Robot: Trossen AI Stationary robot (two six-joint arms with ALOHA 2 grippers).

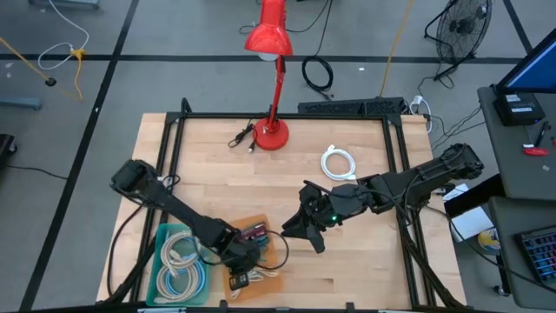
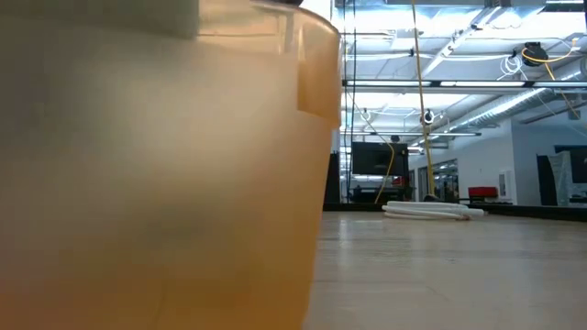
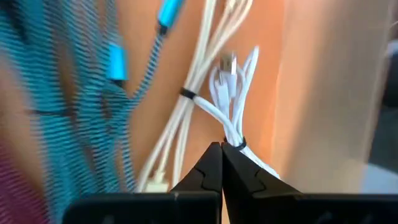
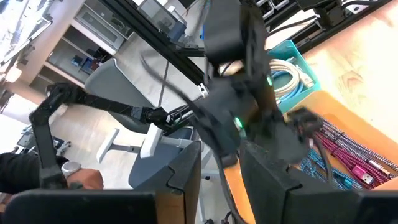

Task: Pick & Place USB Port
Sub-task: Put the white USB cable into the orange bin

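Note:
An orange bin (image 1: 254, 220) near the table's front holds several USB cables: a teal braided one (image 3: 93, 93), white ones (image 3: 202, 93) and a pink one. One small white bundle (image 3: 227, 118), bound with a black tie, shows its silver USB plug (image 3: 229, 62). My left gripper (image 3: 221, 148) reaches down into this bin (image 1: 246, 261), shut, with its tips right beside that bundle's tie. My right gripper (image 1: 306, 233) hangs raised over the table's middle, right of the bin. Its fingers stand apart (image 4: 221, 168), and a thin black cord runs past the gap. My left gripper points steeply down into the orange bin. Its shut tips are at the white bundle's black tie (image 3: 238, 144), and the cable runs on behind one finger (image 3: 249, 171). I cannot tell whether the tips touch it or have it pinched.
A teal bin (image 1: 158, 254) with coiled white cables stands left of the orange one. A red desk lamp (image 1: 272, 130) stands at the far middle with a black cable (image 1: 241, 137) beside it. A white coiled cable (image 1: 339, 163) lies right of the lamp. The orange bin's wall (image 2: 156, 183) blocks the low view's left half.

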